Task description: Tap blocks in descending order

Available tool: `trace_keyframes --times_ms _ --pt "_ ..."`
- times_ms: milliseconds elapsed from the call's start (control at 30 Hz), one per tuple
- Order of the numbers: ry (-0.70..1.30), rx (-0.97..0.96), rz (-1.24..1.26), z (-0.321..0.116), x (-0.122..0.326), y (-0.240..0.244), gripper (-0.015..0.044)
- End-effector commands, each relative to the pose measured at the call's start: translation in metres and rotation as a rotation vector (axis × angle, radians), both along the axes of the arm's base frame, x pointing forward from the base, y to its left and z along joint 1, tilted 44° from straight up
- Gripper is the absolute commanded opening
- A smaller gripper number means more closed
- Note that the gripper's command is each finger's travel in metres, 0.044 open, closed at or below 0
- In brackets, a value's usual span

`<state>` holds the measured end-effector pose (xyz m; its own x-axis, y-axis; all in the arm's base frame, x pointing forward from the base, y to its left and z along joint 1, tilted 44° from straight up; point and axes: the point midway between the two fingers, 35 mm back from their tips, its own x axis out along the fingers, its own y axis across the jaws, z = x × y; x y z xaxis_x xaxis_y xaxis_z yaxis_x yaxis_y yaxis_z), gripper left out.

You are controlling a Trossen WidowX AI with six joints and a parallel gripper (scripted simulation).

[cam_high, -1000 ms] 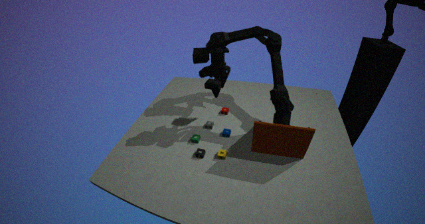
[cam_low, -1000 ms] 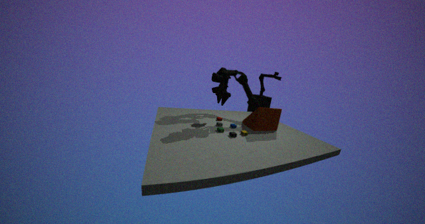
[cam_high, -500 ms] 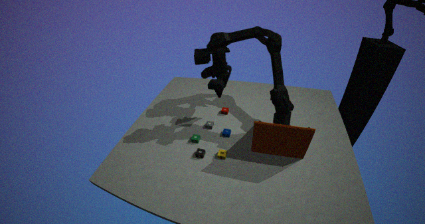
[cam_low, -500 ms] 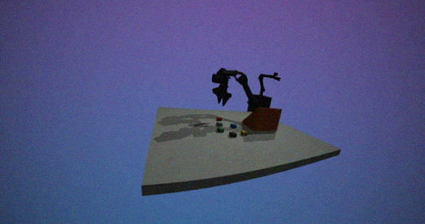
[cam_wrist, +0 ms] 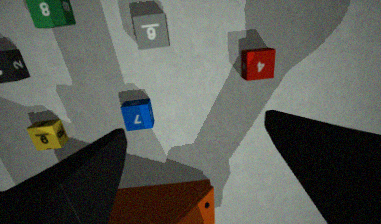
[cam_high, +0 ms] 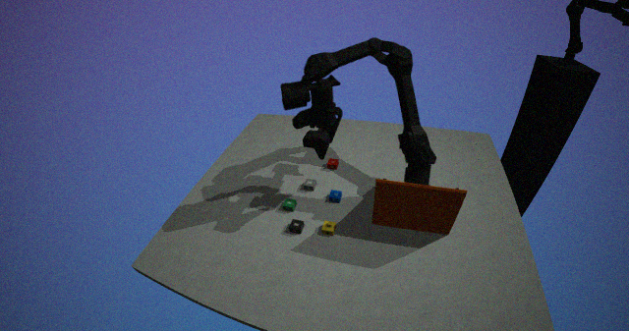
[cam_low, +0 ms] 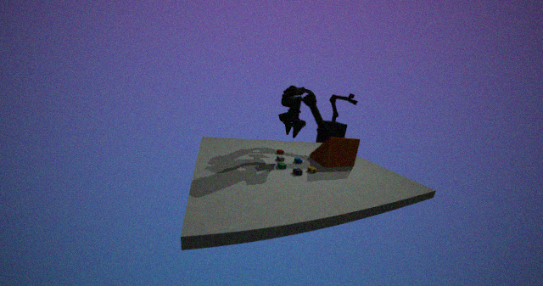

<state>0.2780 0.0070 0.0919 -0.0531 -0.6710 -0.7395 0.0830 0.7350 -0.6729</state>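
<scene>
My gripper [cam_high: 326, 149] [cam_low: 291, 135] [cam_wrist: 196, 126] is open and empty, high above the table [cam_high: 442, 292] [cam_low: 263, 205]. Its tips span bare table between the blue and red blocks in the wrist view. The red block [cam_high: 332, 164] [cam_low: 280, 152] [cam_wrist: 258, 64] shows 4, the blue block [cam_high: 335, 196] [cam_low: 298, 160] [cam_wrist: 138, 116] 7, the green block [cam_high: 289, 204] [cam_low: 282, 165] [cam_wrist: 46, 12] 8, and the black block [cam_high: 296, 227] [cam_wrist: 3, 69] 2. The grey block [cam_high: 309, 185] [cam_wrist: 152, 32] looks like an underlined 9, the yellow block [cam_high: 328, 228] [cam_low: 312, 170] [cam_wrist: 47, 136] an underlined 6.
An orange panel [cam_high: 418, 207] [cam_low: 337, 152] [cam_wrist: 163, 205] stands upright on the table, right of the yellow and blue blocks in the top view. A dark pedestal [cam_high: 545, 125] with another small arm [cam_high: 575, 24] stands behind. Shadows of the arm fall across the blocks' area.
</scene>
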Motion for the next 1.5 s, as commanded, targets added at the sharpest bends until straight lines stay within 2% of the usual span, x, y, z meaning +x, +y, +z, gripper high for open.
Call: trace_keyframes --times_ms 0,800,1100,1467 --pt "0.016 -0.014 0.001 -0.038 -0.024 0.038 0.04" --pt "0.016 -0.015 0.0 -0.042 -0.026 0.042 0.04" --pt "0.014 -0.006 0.0 -0.121 -0.03 0.129 0.04" --pt "0.014 -0.007 0.0 -0.123 -0.031 0.131 0.04"
